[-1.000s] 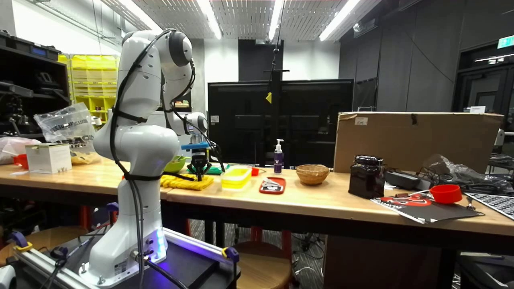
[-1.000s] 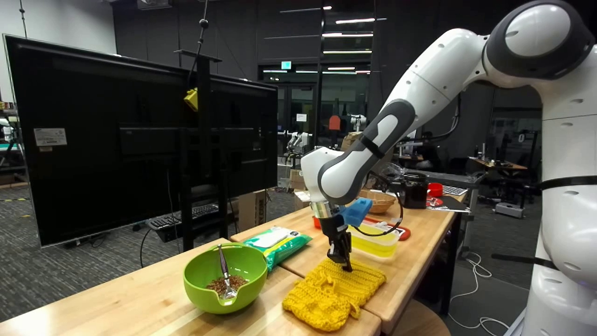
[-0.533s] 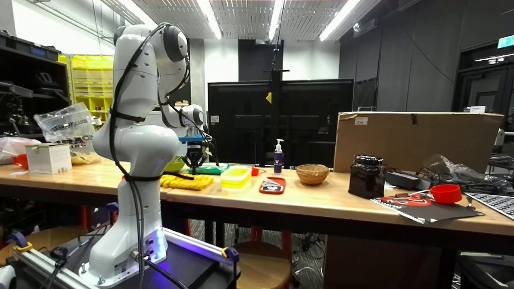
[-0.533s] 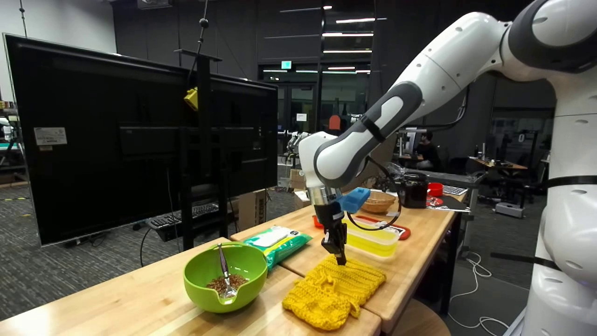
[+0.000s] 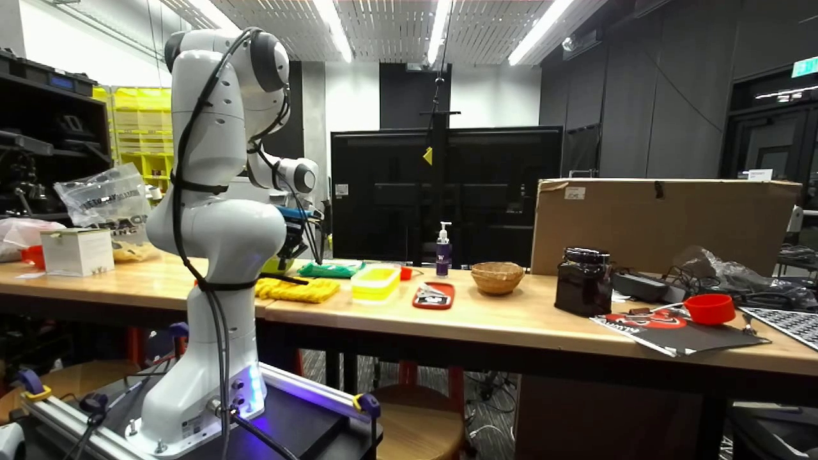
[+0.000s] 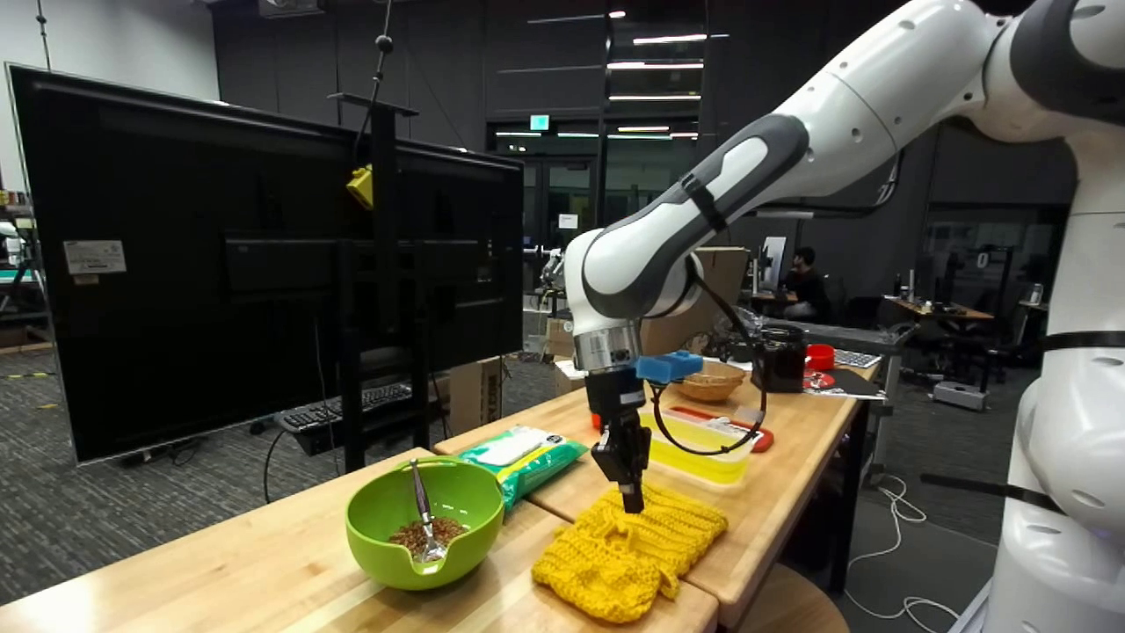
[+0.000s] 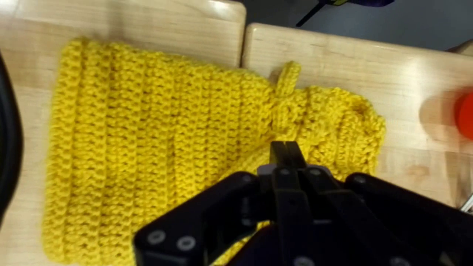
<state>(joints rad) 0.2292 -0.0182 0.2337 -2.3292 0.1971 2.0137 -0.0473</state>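
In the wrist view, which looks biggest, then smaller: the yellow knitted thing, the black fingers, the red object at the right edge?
1. Yellow knitted thing
2. Black fingers, nearer the camera
3. Red object, only partly in frame; full size unsure

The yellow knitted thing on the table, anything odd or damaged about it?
The yellow knitted piece is bunched and puckered on the right in the wrist view, unlike its flat, ribbed left. No damage shows.

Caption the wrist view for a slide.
Closed gripper above a yellow knitted cloth that lies across two adjoining pale wooden tabletops.
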